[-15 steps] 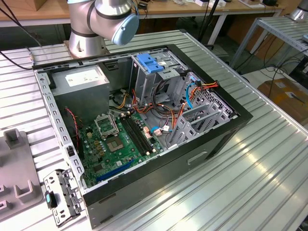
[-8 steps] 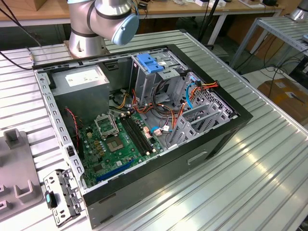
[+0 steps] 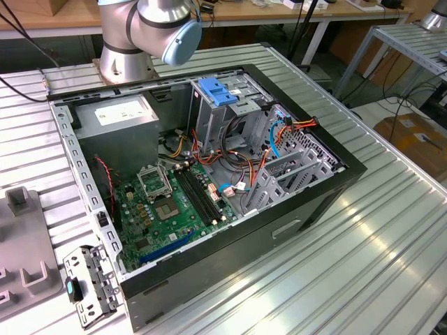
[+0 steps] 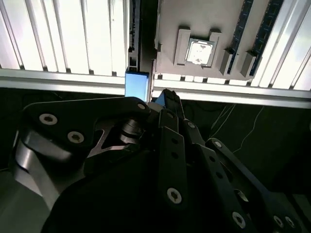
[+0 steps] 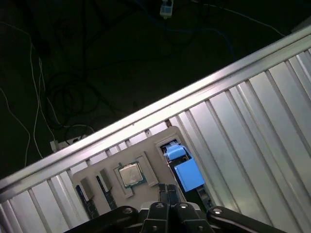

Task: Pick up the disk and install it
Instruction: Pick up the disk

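The disk [image 5: 188,174] stands on edge in a slot of a grey holder tray [image 5: 150,145], and its blue carrier end faces me in both wrist views. My gripper [image 5: 167,191] hangs above the tray, close beside the disk's blue end [image 4: 136,85] and not touching it. Its black fingers [image 4: 167,99] are pressed together with nothing between them. In the exterior view the open computer case [image 3: 209,167] lies on the ribbed table, and the arm's base [image 3: 126,42] stands behind it.
A processor chip [image 5: 130,174] and memory sticks [image 5: 104,187] sit in other pockets of the tray [image 4: 170,29]. Inside the case a grey drive cage with a blue latch [image 3: 218,91] rises over the green motherboard [image 3: 174,209] and loose cables. The table edge [image 5: 146,116] runs close behind the tray.
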{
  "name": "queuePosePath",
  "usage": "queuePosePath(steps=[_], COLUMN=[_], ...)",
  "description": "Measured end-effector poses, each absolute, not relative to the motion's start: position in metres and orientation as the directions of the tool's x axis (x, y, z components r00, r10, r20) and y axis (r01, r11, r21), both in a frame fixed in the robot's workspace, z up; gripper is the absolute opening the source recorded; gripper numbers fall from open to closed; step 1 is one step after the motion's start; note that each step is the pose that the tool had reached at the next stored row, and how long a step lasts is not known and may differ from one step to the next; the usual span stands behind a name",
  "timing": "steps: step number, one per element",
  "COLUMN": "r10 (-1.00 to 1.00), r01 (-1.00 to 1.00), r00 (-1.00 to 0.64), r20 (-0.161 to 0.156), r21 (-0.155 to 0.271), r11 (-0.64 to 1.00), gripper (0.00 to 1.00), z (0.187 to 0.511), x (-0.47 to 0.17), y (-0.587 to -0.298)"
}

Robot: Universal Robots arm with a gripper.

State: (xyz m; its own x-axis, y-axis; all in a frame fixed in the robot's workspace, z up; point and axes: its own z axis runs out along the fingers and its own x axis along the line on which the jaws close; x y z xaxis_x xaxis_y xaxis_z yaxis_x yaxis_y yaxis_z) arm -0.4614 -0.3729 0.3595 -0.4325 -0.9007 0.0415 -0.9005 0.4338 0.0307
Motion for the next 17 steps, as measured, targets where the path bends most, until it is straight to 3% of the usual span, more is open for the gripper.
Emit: queuePosePath(steps=[9,17], r10=[-0.925,-0.971], r01=[-0.926,-0.972], r00=[-0.378,-0.236], r20=[0.035,0.031], r21=[0.012,-0.002], r11=[0.378,0.236], gripper=[0.11,0.11], z=[0.354,0.350], x=[-0.461,-0.461], y=[-0.365,-0.360])
